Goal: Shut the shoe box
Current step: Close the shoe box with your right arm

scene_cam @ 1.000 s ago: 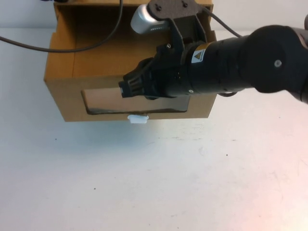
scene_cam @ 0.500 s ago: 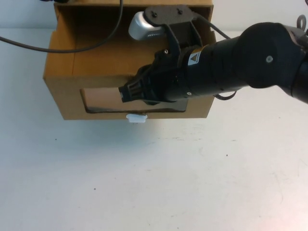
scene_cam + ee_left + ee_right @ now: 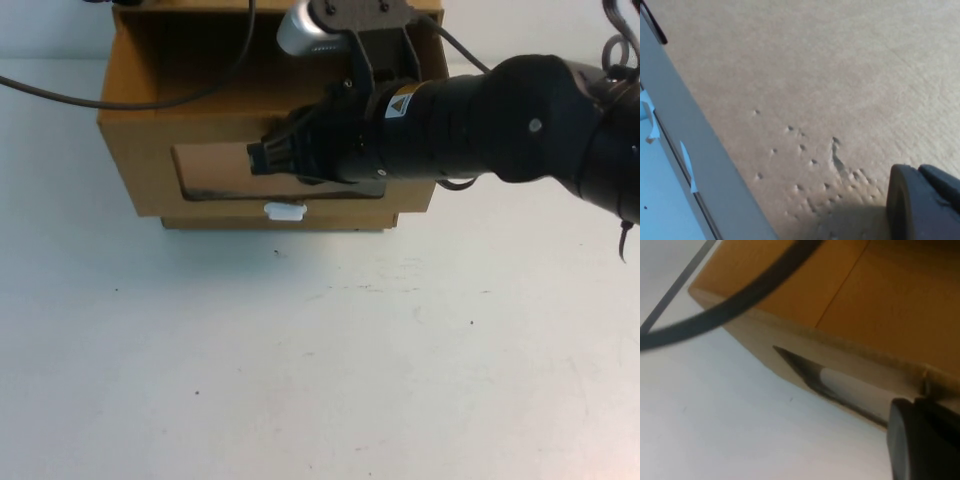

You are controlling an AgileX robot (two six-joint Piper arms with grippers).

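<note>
Shoe box [image 3: 150,170] window faces robot (lengthwise across)

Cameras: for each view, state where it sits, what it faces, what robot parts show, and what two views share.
High view: raised, angled down at the white table and shoe box; right arm and right pincer show.
Left wrist view: close to a cardboard surface; left pincer tip shows.
Right wrist view: faces the box's window front; right pincer tip shows.
High and right wrist views share the shoe box.

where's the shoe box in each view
High view: shoe box top centre, right gripper at its window.
Left wrist view: bare cardboard fills the frame beside the left gripper.
Right wrist view: box upper right.
Shared landmark: window.
</note>
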